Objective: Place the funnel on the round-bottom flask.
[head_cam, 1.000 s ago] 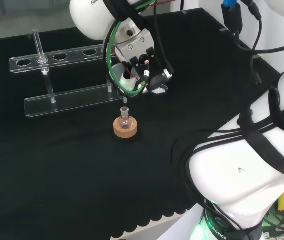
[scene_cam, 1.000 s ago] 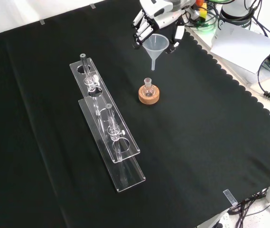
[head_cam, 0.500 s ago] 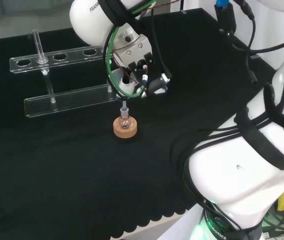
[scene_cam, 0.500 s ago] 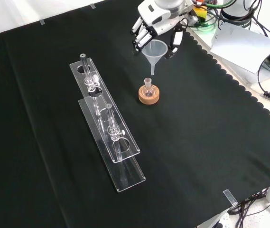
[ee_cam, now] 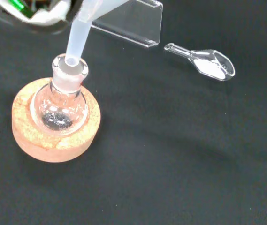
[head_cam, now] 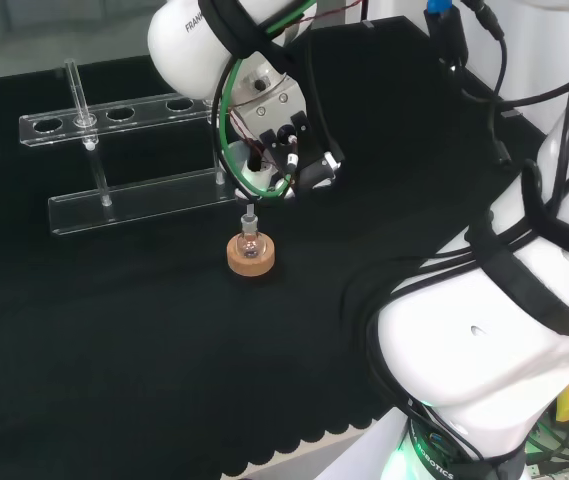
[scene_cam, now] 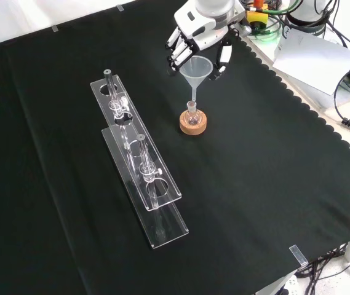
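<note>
Hand (scene_cam: 200, 38) lowered over bench, fingers (scene_cam: 173, 54) curled, gripping.

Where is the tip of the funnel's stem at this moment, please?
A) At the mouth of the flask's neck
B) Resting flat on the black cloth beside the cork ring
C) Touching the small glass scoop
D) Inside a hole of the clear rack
A: in the wrist view the funnel stem meets the mouth of the round-bottom flask seated in the cork ring, with the hand holding the funnel's cone above it.

The funnel (ee_cam: 79, 33) cone is cut off in the wrist view (only its stem shows).
</note>
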You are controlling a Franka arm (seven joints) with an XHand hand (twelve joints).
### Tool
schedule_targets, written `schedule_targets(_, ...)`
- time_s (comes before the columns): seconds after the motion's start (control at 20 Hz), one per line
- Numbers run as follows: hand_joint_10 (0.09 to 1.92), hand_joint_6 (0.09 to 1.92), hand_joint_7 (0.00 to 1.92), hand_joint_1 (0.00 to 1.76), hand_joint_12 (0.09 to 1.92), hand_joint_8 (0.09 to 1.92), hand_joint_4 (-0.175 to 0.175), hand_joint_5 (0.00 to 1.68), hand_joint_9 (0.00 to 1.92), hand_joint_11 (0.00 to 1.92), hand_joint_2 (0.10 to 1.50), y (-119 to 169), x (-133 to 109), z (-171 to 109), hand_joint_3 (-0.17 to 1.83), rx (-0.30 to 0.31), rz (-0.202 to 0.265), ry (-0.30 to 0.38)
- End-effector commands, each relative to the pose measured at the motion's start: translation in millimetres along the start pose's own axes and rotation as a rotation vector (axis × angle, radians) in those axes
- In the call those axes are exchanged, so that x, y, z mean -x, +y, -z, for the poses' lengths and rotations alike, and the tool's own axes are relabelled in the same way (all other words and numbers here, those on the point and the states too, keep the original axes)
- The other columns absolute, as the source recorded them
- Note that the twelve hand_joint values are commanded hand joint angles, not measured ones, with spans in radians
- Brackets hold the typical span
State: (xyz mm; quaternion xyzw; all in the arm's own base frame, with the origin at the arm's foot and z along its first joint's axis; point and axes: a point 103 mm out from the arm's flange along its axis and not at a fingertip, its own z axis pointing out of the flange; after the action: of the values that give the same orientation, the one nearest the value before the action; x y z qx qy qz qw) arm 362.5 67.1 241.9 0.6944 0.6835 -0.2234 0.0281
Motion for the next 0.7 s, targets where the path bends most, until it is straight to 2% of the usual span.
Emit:
schedule_targets(0.05,0.50,0.77,0.74,0.94,1.14,0.77,-0.055,0.87,1.11,0.75,0.68,5.6,0.1,-6.8,0.69,-0.009,-0.001,0.001)
schedule_targets(0.7,0.50,0.77,0.73,0.93,1.14,0.78,-0.060,0.86,1.11,0.75,0.69,11.3,-1.5,-7.9,0.70,-0.015,-0.003,-0.001)
